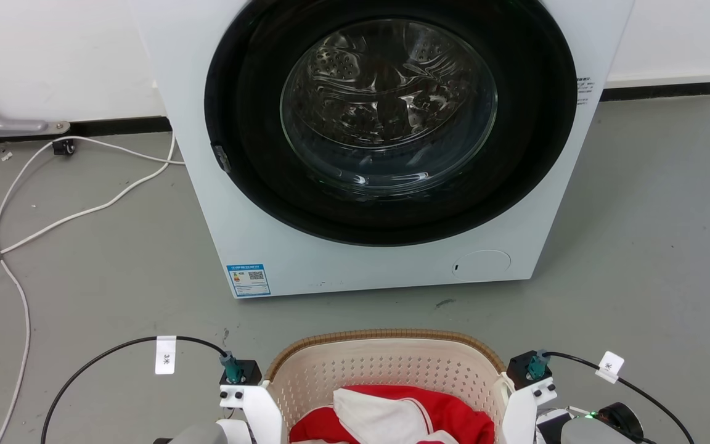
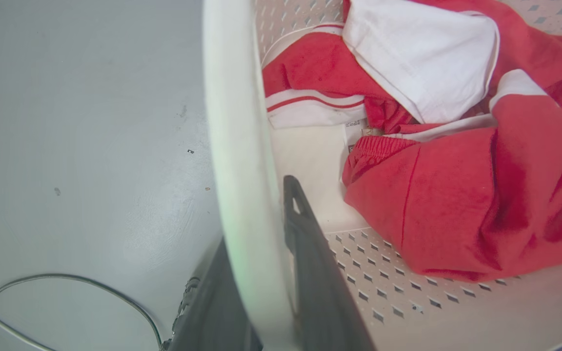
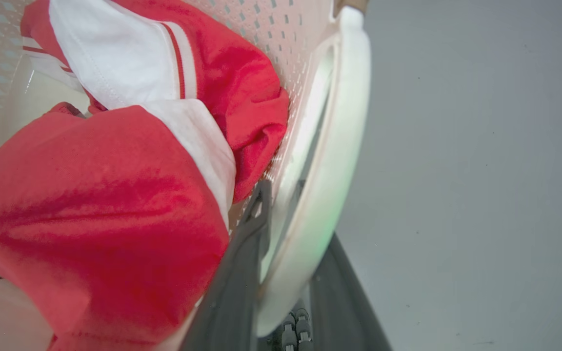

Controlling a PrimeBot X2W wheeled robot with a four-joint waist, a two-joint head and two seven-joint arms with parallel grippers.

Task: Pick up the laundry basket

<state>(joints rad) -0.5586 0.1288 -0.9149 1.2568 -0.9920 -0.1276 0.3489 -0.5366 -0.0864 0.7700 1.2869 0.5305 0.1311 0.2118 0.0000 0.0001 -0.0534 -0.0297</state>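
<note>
With the basket point(image 1: 386, 369) near, just before the washer point(image 1: 355, 262), the left gripper point(image 2: 256, 229) pinches its left handle point(image 2: 232, 146) and the right gripper point(image 3: 295, 219) its right handle point(image 3: 347, 122), so grasping looks done and only lifting remains.

Each wrist has a white bracket with small black screws: the left bracket point(image 1: 250, 401) at seven o'clock in the head view, the right bracket point(image 1: 524, 407) at five o'clock. On each bracket sits a black block with a teal plug point(image 1: 232, 368). From the plug goes a black cable point(image 1: 198, 340) with a white paper tag point(image 1: 165, 354). A green light point(image 1: 590, 414) shines on the grey right forearm point(image 1: 589, 433). The left gripper point(image 2: 256, 214) and the right gripper point(image 3: 298, 214) have long, flat, dark grey fingers point(image 2: 310, 273).
</note>
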